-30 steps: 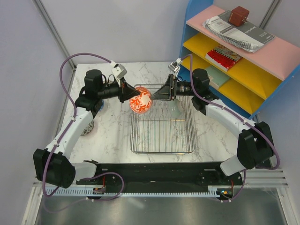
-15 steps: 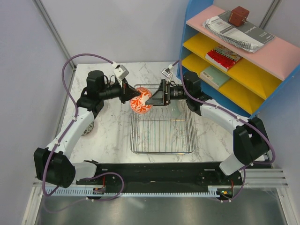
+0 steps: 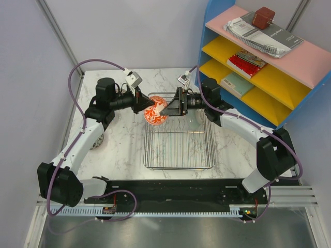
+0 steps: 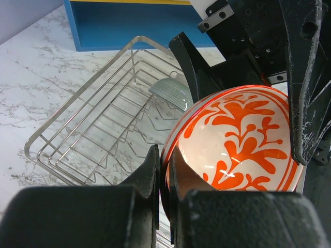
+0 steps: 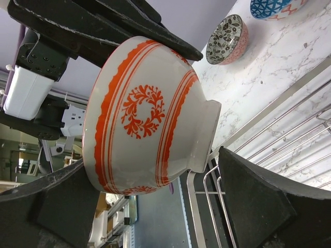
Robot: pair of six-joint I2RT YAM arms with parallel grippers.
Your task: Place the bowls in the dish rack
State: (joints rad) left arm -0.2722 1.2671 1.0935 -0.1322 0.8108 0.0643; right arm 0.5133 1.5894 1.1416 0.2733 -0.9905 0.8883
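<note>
My left gripper [image 3: 145, 106] is shut on the rim of the red-orange and white patterned bowl [image 3: 155, 110] and holds it tilted on edge above the far left corner of the silver wire dish rack [image 3: 178, 147]. In the left wrist view the jaws [image 4: 164, 155] pinch the rim of that bowl [image 4: 238, 139]. My right gripper [image 3: 165, 108] is open, its fingers on either side of the same bowl [image 5: 150, 113], one by the rim, one [image 5: 269, 201] beside the foot. A pale teal-green bowl [image 4: 170, 92] stands in the rack's far end.
A grey-patterned reddish bowl [image 5: 227, 39] and a blue patterned bowl [image 5: 274, 6] sit on the marble table to the left. The grey-patterned bowl [image 3: 96, 140] is half hidden under my left arm. The blue shelf unit [image 3: 258, 62] stands at the back right.
My right gripper has moved down slightly and straddles the red-orange bowl. The left gripper still holds the bowl, shifted only slightly.
</note>
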